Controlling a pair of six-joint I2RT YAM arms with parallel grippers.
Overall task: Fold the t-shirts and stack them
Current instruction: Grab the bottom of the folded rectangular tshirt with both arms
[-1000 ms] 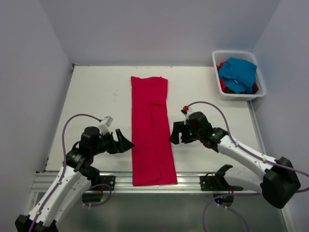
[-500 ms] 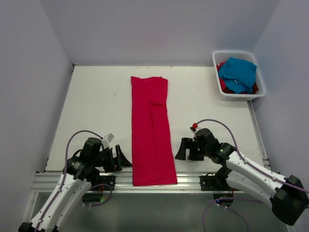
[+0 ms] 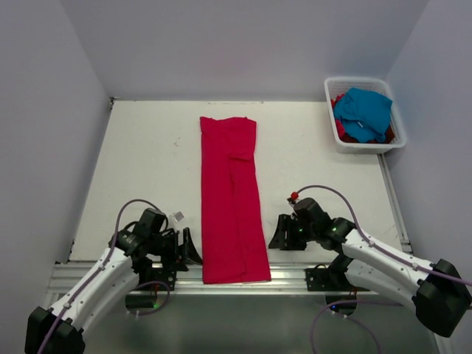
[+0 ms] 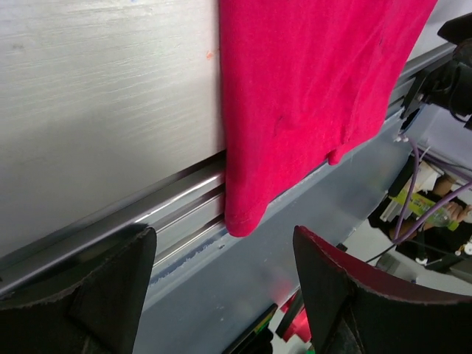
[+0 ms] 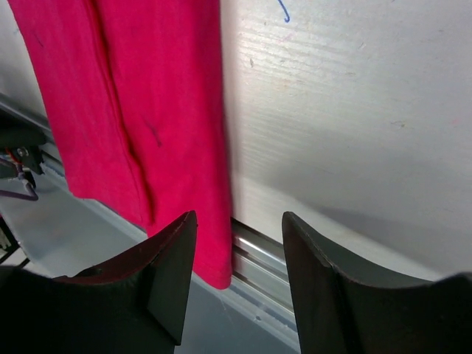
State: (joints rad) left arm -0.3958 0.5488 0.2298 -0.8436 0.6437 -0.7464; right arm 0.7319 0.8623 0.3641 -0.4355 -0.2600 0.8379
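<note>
**Both grippers open at the near corners of the red strip**

The left gripper (image 3: 184, 247) sits low at the near edge of the tabletop (image 3: 147, 162), jaws spread wide with nothing between them. In its wrist view the near left corner of the red t-shirt (image 4: 310, 96) hangs in the gap ahead of the fingers, untouched. The right gripper (image 3: 279, 234) mirrors it on the other side. Its jaws are also apart and hold nothing, and its own camera shows the shirt's near right corner just beyond the fingertips (image 5: 166, 280).

I judge this pairing to be deliberate. One gripper at each near corner would let the two arms lift the hem together and carry it away from the bases, halving the strip's length. Neither corner is pinched yet.

The red t-shirt lies in the middle of the tabletop, already folded into a long, narrow band. Its long axis runs straight from the robot's side to the back wall. The far end is squarish and lies flat, short of the rear edge. The near end spills over the front edge and droops onto the aluminium rail (image 3: 88, 274), which leaves the corners hanging free and probably easier to catch.

Well apart, at the far right corner, the white basket (image 3: 361, 80) holds the turquoise t-shirt (image 3: 363, 110) on top of crumpled red cloth (image 3: 341, 131), all unfolded.
</note>
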